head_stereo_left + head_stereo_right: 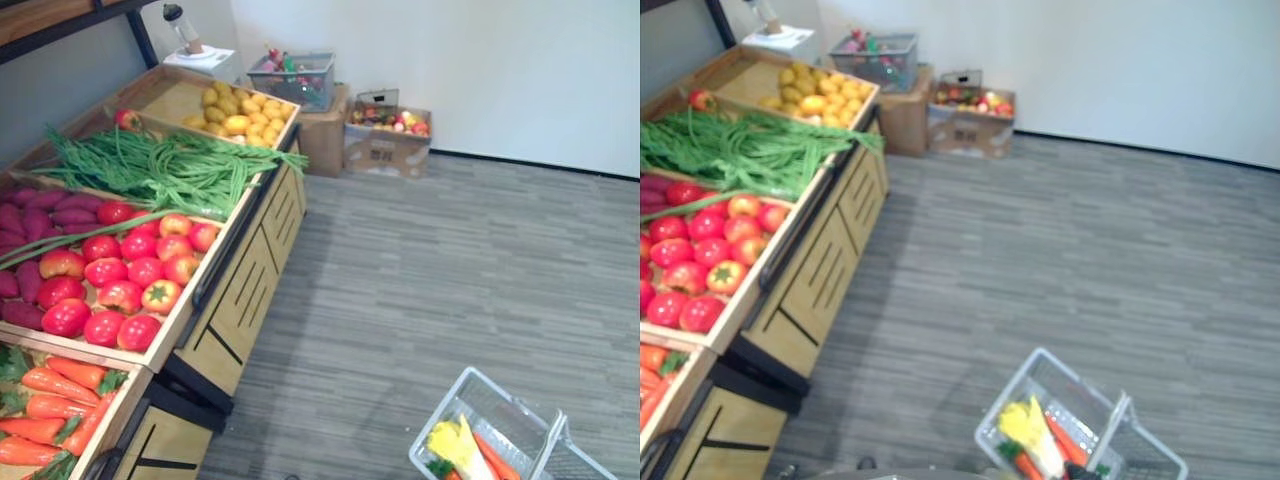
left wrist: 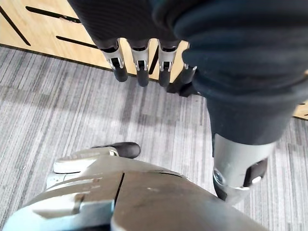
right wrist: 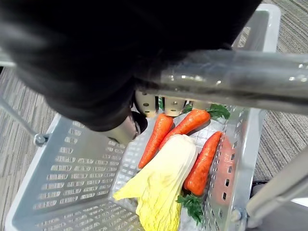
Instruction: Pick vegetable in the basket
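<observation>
Right hand (image 3: 147, 103), clenched on my basket handle (image 3: 240, 77), should hold level while my slack left hand (image 2: 139, 53) reaches the vegetable stand (image 1: 240, 300).

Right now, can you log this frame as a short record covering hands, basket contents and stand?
left hand: open, holding nothing, hanging near the stand front
right hand: shut on basket handle
basket: carried, holds carrots and a yellow-green cabbage
stand produce: tomatoes, green beans, display carrots
</observation>
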### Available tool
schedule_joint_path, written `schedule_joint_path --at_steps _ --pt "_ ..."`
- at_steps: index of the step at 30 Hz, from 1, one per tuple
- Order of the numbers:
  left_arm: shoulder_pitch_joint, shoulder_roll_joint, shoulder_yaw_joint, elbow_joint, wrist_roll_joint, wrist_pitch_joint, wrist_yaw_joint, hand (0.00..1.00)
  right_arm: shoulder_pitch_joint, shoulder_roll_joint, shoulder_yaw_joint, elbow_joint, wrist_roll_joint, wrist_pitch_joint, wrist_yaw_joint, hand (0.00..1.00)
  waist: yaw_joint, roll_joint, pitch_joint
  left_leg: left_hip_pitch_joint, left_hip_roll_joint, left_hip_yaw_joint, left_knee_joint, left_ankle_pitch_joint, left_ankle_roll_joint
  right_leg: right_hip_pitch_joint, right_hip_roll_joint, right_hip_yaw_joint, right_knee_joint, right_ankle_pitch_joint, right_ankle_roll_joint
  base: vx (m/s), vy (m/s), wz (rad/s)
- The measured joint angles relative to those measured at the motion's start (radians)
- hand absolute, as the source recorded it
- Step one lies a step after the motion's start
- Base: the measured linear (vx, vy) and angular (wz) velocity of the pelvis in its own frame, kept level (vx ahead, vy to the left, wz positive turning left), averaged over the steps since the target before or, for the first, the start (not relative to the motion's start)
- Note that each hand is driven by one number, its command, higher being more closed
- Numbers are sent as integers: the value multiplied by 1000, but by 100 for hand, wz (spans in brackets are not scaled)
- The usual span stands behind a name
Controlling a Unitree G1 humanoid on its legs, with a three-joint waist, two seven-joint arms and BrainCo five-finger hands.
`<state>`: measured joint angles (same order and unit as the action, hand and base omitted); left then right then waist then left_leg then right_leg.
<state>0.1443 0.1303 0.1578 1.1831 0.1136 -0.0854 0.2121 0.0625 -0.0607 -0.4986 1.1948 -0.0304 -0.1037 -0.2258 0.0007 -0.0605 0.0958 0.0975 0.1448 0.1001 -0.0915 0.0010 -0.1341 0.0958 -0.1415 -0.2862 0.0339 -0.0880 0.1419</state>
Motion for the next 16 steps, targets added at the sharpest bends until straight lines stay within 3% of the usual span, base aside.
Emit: schedule_joint_path --at_steps 5,16 --pt "5 -3 5 11 -33 0 -5 0 1 0 8 1 10 -12 36 100 -3 0 2 48 -10 35 -2 -1 -1 39 -7 23 -19 7 3 28 20 -14" --pt "8 -5 -5 31 -34 -20 -24 0 27 -4 39 1 88 -24 39 100 -14 19 2 67 -9 58 -2 -2 1 50 -5 47 -38 33 3 -57 11 -6"
